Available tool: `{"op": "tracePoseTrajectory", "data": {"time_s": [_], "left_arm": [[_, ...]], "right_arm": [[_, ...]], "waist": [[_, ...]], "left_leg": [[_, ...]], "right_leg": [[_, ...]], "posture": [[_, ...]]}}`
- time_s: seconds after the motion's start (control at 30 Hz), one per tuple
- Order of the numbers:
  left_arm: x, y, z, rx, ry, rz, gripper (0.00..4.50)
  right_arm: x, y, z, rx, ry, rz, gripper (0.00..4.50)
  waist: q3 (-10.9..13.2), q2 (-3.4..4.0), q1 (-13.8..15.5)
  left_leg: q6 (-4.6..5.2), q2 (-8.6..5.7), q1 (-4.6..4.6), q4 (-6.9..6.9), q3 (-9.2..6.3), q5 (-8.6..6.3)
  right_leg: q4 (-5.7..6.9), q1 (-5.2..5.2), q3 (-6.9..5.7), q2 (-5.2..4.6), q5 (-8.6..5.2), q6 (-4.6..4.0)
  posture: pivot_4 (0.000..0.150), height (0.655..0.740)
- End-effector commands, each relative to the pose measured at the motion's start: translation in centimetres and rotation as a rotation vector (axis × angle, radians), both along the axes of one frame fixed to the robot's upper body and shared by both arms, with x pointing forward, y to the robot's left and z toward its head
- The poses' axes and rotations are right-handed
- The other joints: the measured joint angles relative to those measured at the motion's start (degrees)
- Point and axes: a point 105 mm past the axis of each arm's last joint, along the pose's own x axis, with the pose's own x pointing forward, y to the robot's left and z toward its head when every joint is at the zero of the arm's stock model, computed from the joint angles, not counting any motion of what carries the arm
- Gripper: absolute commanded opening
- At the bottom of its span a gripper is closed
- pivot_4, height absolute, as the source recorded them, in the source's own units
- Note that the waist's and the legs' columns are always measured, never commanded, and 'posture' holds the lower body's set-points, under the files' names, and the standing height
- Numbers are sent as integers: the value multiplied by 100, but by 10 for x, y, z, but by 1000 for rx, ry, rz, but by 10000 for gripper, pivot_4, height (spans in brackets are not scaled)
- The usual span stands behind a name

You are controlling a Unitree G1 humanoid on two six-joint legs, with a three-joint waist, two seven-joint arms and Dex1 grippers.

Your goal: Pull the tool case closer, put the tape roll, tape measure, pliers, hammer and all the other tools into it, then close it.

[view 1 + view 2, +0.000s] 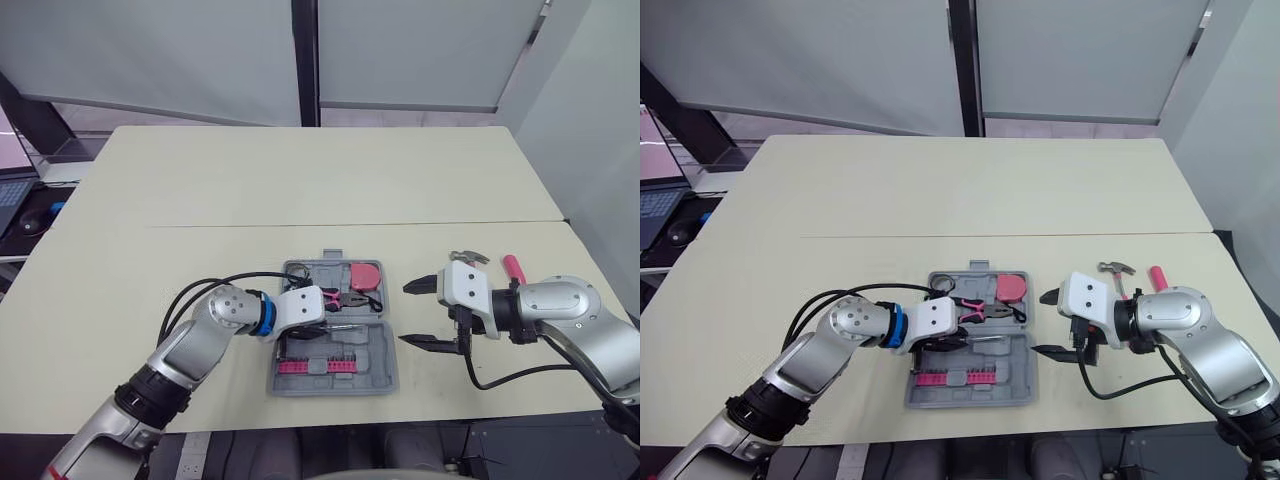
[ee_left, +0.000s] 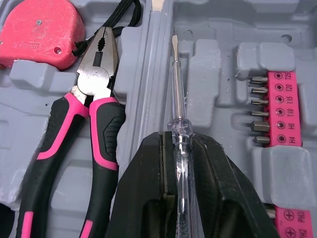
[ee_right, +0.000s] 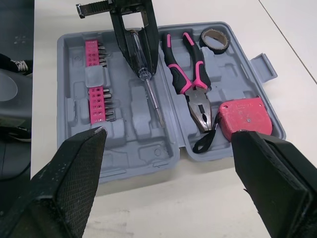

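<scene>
The tool case (image 1: 380, 360) lies open and flat near the front edge of the table (image 1: 300, 180). Over its middle, the fingers of the left gripper (image 2: 176, 144) are clamped on the clear handle of a screwdriver (image 2: 177, 114), whose shaft points along a long slot beside the hinge. You can judge this tool as almost placed, but not yet released. Just beside it the pliers (image 3: 190, 84) lie in their bed, the pink tape measure (image 3: 245, 116) sits in the corner next to their nose, and the black tape roll (image 3: 214, 39) is in the corner by their handles. The rows of bits (image 3: 96, 82) fill the other half. The right gripper (image 1: 404, 314) hangs just beside the right wall of the case with its fingers wide apart and nothing between them. Behind it the hammer (image 1: 1118, 269) lies on the table, not yet in the case. A pink handle end (image 1: 1157, 274) shows near it, and you cannot tell if it belongs to the hammer. So, as I judge, the pulling is done and most tools are in; the screwdriver, the hammer and the closing remain. Please mind that the case is close to the front edge, while the far side of the table gives wide open room.
</scene>
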Motion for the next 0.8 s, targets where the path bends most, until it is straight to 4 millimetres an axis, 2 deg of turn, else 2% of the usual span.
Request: {"op": "tracePoseTrajectory", "data": {"time_s": [0.03, 0.43, 0.77, 0.8], "left_arm": [[-2, -4, 5, 5, -24, -55, 4704], [0, 0, 0, 35, -50, -82, 4704], [2, 0, 5, 21, -44, -74, 4704], [2, 0, 7, 21, -46, -76, 8204]], "right_arm": [[-2, 1, 8, -4, -40, 10, 45000], [-4, -2, 6, -10, -37, 11, 45000], [-4, -3, 6, -15, -37, 9, 45000], [-4, -4, 6, -15, -37, 9, 45000]], "waist": [[0, 0, 1], [0, 0, 6], [0, 0, 6], [0, 0, 6]], "left_leg": [[0, 0, 0, 0, 0, 0], [0, 0, 0, 1, 0, 0], [0, -1, 0, 2, -1, 0], [0, 0, 0, 1, -1, 0]], "right_leg": [[0, 0, 0, 0, 0, 0], [0, 1, 0, 0, 0, 0], [1, 3, -1, 0, 0, 0], [1, 2, -1, 0, 0, 0]], "posture": [[1500, 7400], [1500, 7400], [1500, 7400], [1500, 7400]]}}
